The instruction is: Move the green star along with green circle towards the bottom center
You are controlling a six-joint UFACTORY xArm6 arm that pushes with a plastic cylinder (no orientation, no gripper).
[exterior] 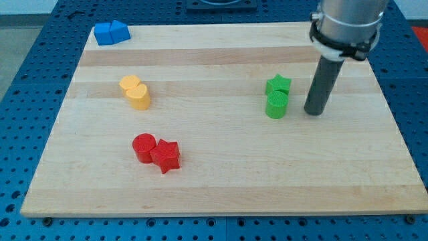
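Observation:
A green star [279, 84] sits right of the board's middle, touching a green circle [277, 105] just below it. My tip [313, 112] is the lower end of a dark rod that comes down from the view's top right. It rests on the board just right of the green circle, a small gap apart from it.
A red circle [143, 147] and red star [166, 156] touch at the lower left. A yellow heart-like block [136, 92] lies at the left. A blue block [111, 31] sits at the top left corner. The wooden board [221, 191] lies on a blue perforated table.

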